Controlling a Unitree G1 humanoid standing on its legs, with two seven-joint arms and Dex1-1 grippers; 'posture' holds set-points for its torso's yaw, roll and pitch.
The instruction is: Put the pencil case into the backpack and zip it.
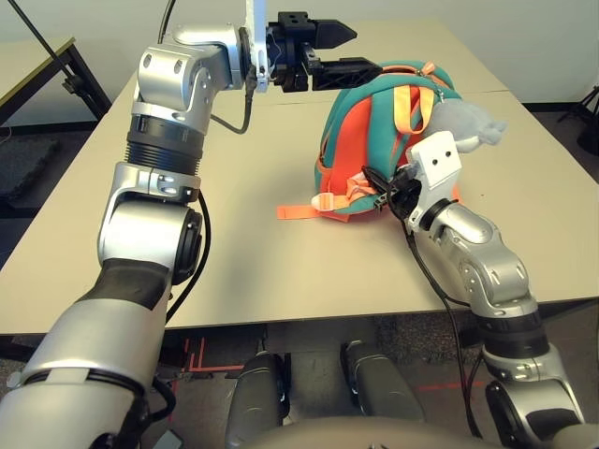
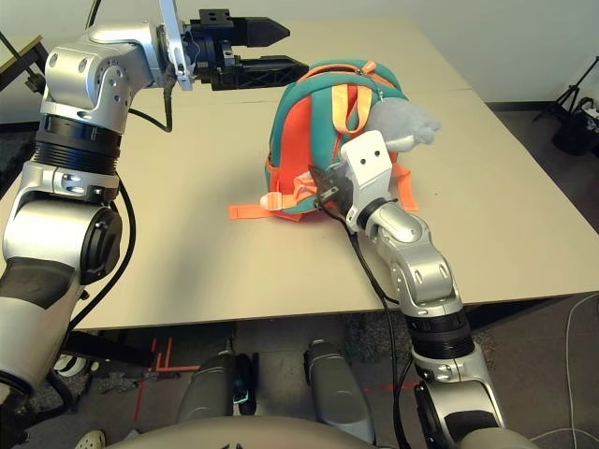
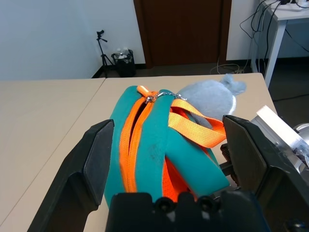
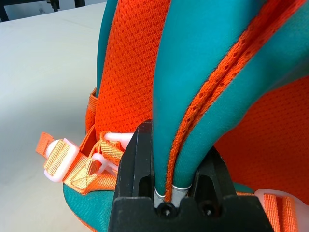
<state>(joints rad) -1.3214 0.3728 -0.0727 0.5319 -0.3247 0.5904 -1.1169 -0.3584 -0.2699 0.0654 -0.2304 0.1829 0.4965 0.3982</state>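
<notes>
The backpack [image 1: 360,122] stands upright in the upper middle of the frame, on the table [image 1: 253,271], its grey plush charm [image 1: 459,120] off to the right. Its top zipper [image 3: 137,145] is parted, a dark slit between the orange tapes; whether the pencil case lies inside I cannot tell. The left gripper [image 1: 369,51], at upper centre, is the nearer to that opening: its fingers are spread, holding nothing, and point right, with the bag's top to the right of them and slightly lower. The slit's long axis runs roughly the way they point, so closing it probably calls for a pull along that line. Lower down, the right gripper [image 4: 178,137] is clenched on a teal shoulder strap [image 4: 207,111], which should steady the bag against that pull
</notes>
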